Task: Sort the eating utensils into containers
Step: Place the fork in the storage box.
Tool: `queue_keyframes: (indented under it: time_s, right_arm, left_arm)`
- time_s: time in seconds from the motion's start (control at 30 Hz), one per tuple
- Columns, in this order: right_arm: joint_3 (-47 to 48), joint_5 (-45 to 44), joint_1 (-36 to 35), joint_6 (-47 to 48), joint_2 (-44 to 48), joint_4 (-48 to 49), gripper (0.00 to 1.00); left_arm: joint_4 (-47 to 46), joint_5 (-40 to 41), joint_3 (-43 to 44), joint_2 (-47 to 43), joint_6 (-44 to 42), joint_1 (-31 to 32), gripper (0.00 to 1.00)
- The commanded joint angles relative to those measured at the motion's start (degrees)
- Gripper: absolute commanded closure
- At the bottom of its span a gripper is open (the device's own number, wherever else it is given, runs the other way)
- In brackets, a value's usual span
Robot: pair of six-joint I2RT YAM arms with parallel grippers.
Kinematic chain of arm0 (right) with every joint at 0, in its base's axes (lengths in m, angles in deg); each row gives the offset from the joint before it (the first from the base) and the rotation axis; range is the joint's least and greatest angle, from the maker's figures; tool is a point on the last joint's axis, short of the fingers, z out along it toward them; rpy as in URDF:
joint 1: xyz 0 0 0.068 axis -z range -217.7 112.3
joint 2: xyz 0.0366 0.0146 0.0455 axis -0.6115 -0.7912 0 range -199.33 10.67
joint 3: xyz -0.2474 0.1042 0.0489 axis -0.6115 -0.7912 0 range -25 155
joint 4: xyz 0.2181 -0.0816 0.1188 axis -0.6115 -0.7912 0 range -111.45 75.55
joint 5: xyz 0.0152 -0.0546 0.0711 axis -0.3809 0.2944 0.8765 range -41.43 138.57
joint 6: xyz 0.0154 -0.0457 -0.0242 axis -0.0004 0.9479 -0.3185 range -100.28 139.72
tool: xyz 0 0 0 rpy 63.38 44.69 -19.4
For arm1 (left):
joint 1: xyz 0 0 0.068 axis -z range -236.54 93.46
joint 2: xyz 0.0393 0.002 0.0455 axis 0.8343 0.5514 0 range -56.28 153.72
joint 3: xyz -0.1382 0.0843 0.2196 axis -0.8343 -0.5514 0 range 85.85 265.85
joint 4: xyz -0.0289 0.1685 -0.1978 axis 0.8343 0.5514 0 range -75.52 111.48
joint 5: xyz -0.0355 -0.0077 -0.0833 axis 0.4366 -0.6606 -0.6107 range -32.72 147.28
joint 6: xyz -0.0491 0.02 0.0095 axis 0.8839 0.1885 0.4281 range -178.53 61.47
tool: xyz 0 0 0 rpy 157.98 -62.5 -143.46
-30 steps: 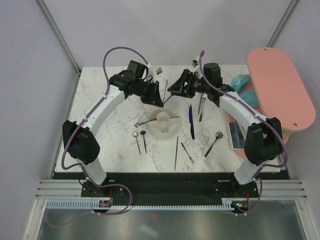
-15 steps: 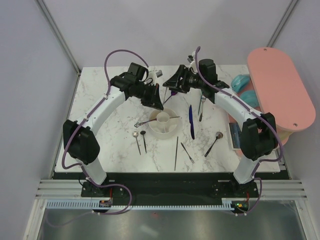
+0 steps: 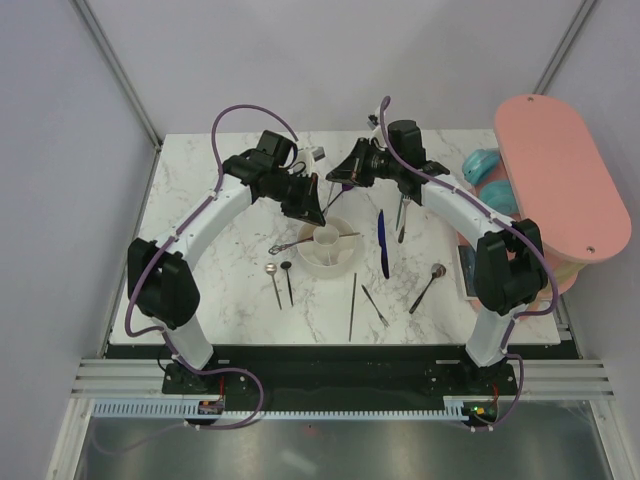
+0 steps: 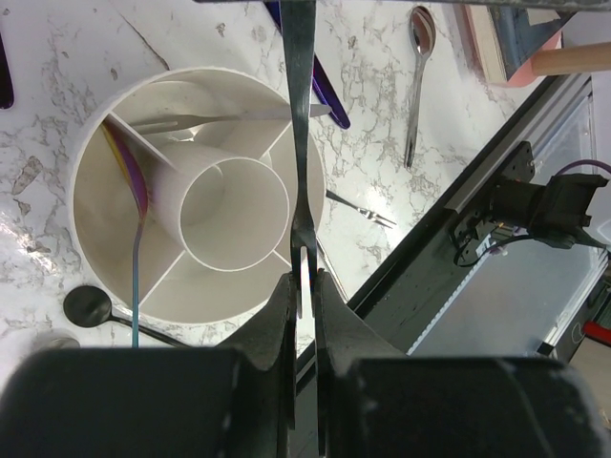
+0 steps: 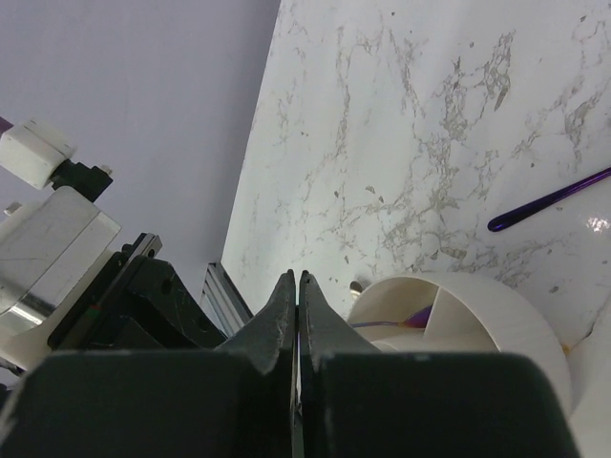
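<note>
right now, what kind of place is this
Probably a robot lab cell: two white robot arms mounted at a marble-pattern tabletop, plain grey partition walls, cutlery spread around a white round divided holder.

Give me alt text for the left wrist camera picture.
The left gripper, shut on a silver fork, holds it over a white divided holder. A purple utensil leans in one ring section.

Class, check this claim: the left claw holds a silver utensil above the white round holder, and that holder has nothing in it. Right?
Wrong about the holder: the left wrist view shows a purple utensil in one ring section and a fork resting with its handle over the rim. The left claw does hold a silver utensil above it.
</note>
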Motion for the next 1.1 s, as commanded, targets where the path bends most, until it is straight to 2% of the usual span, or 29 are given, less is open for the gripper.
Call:
queue_keyframes:
  time_s: [0.0, 0.17, 0.3, 0.4, 0.67, 0.8, 1.07]
  right_arm:
    - [2.29, -1.55, -0.33, 1.79, 1.04, -0.54, 1.00]
    - [2.20, -4.01, -0.33, 3.98, 2.27, -3.25, 1.00]
    - [2.55, -6.83, -0.33, 6.88, 3.76, -6.68, 1.00]
    - [2.20, -8.85, -0.33, 8.21, 4.64, -8.27, 1.00]
    - [-0.26, -12.89, -0.15, 12.07, 6.22, -9.77, 1.00]
    - [-0.09, -15.62, 0.37, 16.46, 5.96, -10.38, 1.00]
    - [-3.07, -22.91, 0.73, 18.58, 6.66, -7.84, 1.00]
  left_arm:
    - [-1.16, -1.22, 0.36, -1.14, -2.50, 0.15, 0.98]
    - [-1.16, -1.22, 0.98, -0.43, -2.33, 0.15, 0.98]
    - [-1.16, 0.62, 1.24, -0.25, -2.06, 0.07, 0.78]
    - [-1.08, 3.08, 1.07, -0.08, -1.80, 0.07, 0.68]
    - [-0.99, 10.64, -0.08, -1.31, -0.57, -0.63, 0.67]
    - [-0.90, 11.52, -0.78, -2.10, -0.30, -1.95, 0.67]
    - [-0.46, 12.58, -2.01, -3.07, -0.74, -4.50, 0.67]
